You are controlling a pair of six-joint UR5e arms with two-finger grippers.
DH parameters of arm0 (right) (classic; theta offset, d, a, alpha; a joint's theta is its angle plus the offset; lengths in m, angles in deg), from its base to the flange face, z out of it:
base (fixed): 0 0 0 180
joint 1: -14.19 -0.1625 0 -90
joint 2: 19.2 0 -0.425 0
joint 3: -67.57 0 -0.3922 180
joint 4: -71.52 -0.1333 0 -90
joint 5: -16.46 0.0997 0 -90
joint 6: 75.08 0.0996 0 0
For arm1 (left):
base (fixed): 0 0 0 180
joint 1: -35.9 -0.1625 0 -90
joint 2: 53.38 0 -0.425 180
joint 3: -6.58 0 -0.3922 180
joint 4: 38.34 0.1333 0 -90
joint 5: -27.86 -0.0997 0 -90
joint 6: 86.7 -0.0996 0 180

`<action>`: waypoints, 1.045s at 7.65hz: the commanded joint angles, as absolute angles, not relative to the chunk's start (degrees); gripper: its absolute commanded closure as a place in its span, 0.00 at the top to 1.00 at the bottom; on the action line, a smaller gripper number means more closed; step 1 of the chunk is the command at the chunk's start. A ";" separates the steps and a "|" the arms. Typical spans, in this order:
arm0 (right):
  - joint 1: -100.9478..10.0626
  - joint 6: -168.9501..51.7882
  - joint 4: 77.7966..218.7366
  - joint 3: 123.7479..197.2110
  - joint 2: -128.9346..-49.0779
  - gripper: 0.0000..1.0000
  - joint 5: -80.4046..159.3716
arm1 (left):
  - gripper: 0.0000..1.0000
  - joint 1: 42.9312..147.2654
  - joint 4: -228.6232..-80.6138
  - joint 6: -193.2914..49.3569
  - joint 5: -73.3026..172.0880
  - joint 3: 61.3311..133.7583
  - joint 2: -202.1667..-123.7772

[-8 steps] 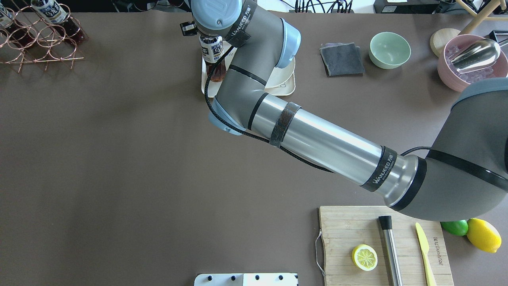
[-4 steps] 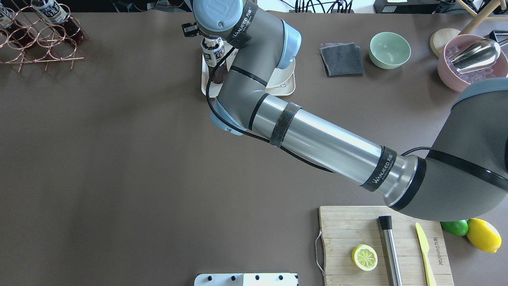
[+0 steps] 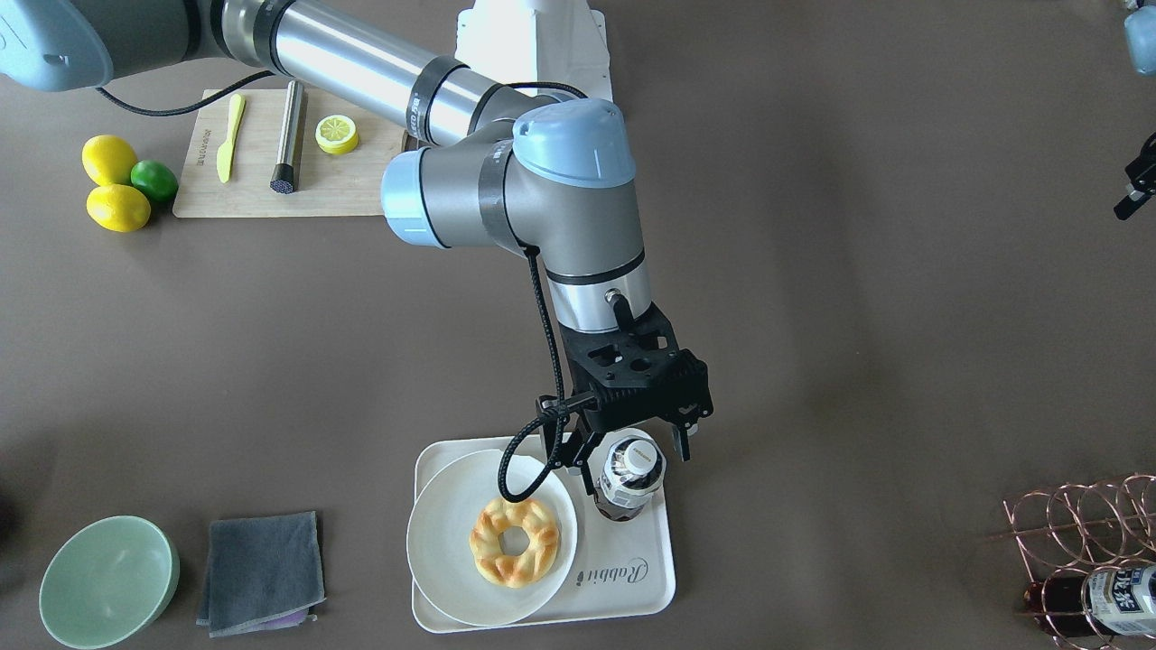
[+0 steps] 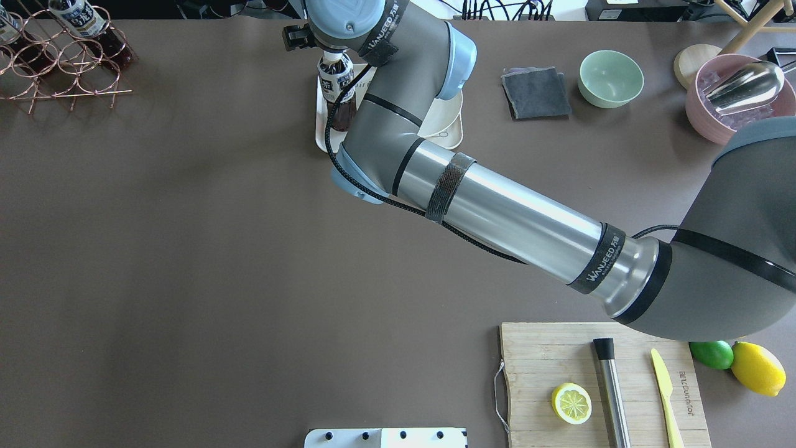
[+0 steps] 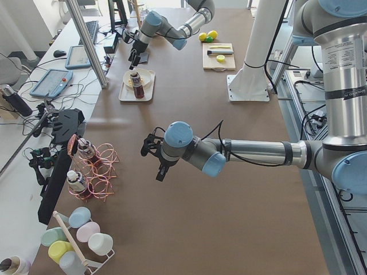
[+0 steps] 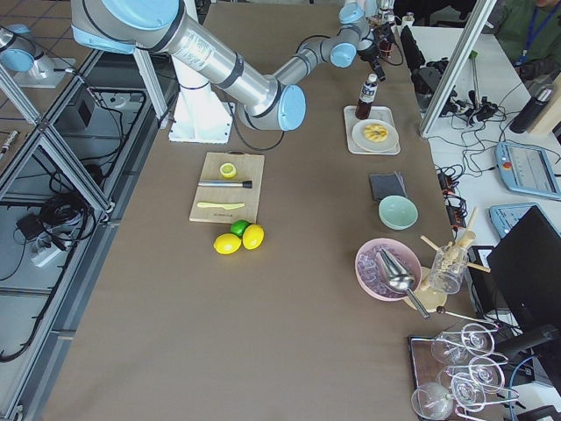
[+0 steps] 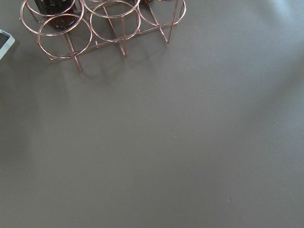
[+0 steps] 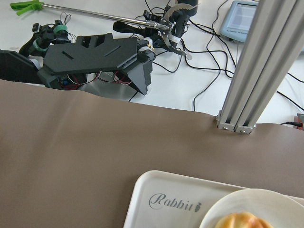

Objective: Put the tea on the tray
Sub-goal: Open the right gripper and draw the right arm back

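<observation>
The right gripper (image 3: 632, 462) is hanging open just over the tea (image 3: 623, 492), its jaws standing spread to either side of the white cap and gripping nothing. Whether a pad is brushing the bottle's shoulder I cannot quite tell from this steep angle. The bottle is standing upright directly beneath the gripper, on the tray (image 3: 637, 582), so the placing looks done. Being small, full and smooth-sided, it is probably weighing a fair bit for its size and sitting top-heavy, and the stiff cap and neck are offering the surest hold. Just beside the gripper, toward the robot's right, a white plate (image 3: 442, 533) is bearing a braided bread ring (image 3: 513, 542). Far off toward the robot's left, the left gripper (image 3: 1140, 185) is hovering, its jaws unreadable, with a copper wire rack (image 3: 1075, 533) lying the same way.
</observation>
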State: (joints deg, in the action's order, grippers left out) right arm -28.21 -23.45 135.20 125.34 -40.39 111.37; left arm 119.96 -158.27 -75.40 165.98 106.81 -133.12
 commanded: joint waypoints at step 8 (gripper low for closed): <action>-55.38 -70.07 182.70 172.52 -92.52 1.00 141.44 | 0.98 132.06 -127.56 -98.39 159.17 105.98 -129.14</action>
State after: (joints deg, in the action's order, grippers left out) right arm -49.63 -55.10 180.27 168.90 -79.14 141.40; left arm 131.80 -129.99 -98.00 159.50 105.93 -129.46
